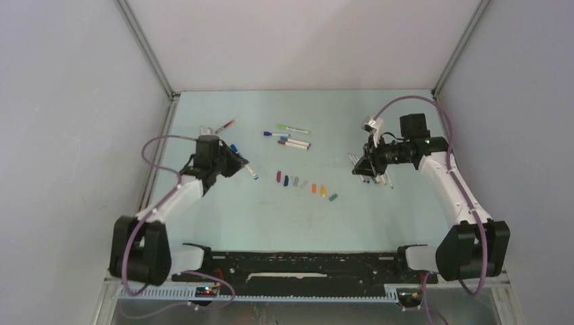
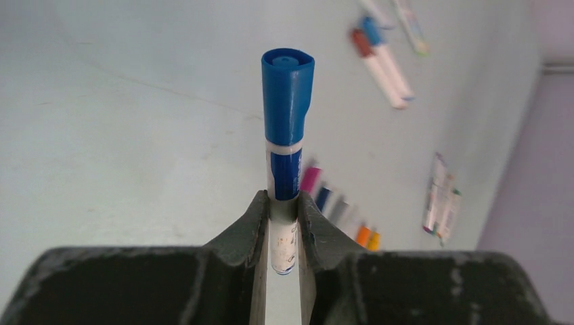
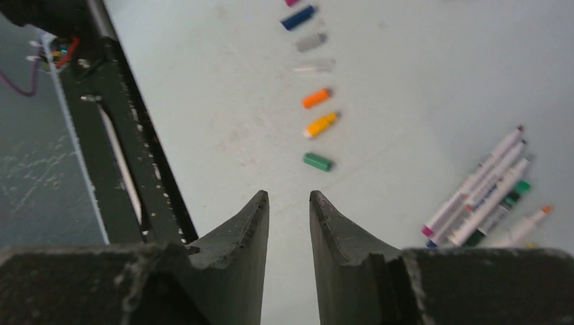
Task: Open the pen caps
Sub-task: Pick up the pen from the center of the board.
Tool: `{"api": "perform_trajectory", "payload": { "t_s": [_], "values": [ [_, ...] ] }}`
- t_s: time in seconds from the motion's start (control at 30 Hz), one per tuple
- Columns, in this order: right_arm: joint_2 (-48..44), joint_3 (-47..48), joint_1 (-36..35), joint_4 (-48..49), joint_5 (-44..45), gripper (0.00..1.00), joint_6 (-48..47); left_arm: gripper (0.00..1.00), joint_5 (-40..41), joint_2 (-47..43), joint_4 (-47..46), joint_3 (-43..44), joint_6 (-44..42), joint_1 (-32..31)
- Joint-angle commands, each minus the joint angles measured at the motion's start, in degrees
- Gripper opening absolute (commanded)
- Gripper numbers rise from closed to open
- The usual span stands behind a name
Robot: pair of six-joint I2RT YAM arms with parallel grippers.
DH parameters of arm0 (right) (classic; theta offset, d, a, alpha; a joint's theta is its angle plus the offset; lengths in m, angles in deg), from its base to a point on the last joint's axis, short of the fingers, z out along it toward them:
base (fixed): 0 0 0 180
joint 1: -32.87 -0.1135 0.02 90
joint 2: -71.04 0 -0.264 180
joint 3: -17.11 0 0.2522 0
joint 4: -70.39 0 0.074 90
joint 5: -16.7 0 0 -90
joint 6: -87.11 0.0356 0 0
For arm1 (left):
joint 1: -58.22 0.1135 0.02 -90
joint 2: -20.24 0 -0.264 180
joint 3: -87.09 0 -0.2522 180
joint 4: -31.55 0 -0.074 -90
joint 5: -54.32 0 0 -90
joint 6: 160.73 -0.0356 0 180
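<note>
My left gripper [image 1: 240,162] [image 2: 284,200] is shut on the white barrel of a blue pen [image 2: 284,176]. Its blue cap [image 2: 287,95] [image 1: 234,147] is on and sticks out past the fingers. My right gripper [image 1: 357,166] [image 3: 289,196] is open and empty, above the table. Loose caps lie in a row mid-table [image 1: 304,184], among them an orange cap [image 3: 316,98] and a green cap [image 3: 317,161]. They also show blurred in the left wrist view [image 2: 338,210]. Several uncapped pens [image 1: 379,179] [image 3: 484,203] lie in a bunch beside the right gripper.
Several capped pens [image 1: 291,139] [image 2: 382,64] lie at the table's far middle. A red pen [image 1: 225,125] lies at the far left. A black rail [image 1: 298,264] [image 3: 115,135] runs along the near edge. Grey walls close in the left, right and back.
</note>
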Motion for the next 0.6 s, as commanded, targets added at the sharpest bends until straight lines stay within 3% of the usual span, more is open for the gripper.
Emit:
{"api": "perform_trajectory", "payload": {
  "t_s": [0.0,0.07,0.17,0.23,0.43,0.57],
  "values": [
    [-5.5,-2.1,-0.3,3.5,-10.6,0.32,0.3,0.0,-5.0,-10.1,-20.2,-9.2,-0.4,-3.5],
    [-7.8,-4.2,0.1,6.4,-14.2,0.37,2.1,0.0,-5.5,-14.5,-25.8,-12.9,-0.1,-6.0],
    [-9.6,-9.5,1.9,15.4,-25.8,0.52,9.5,0.0,-5.4,-19.6,-32.6,-16.0,0.2,-11.2],
    [-9.4,-12.9,2.9,22.4,-31.1,0.55,14.6,0.0,-5.5,-21.2,-37.8,-17.4,1.1,-14.9],
    [-7.7,-14.0,1.0,24.3,-31.2,0.6,16.8,0.0,-2.4,-19.2,-50.7,-18.1,4.1,-26.4],
    [-6.3,-14.5,-1.6,24.7,-31.6,0.64,17.3,0.0,-0.1,-14.7,-53.3,-15.0,3.2,-31.9]
  ]
}}
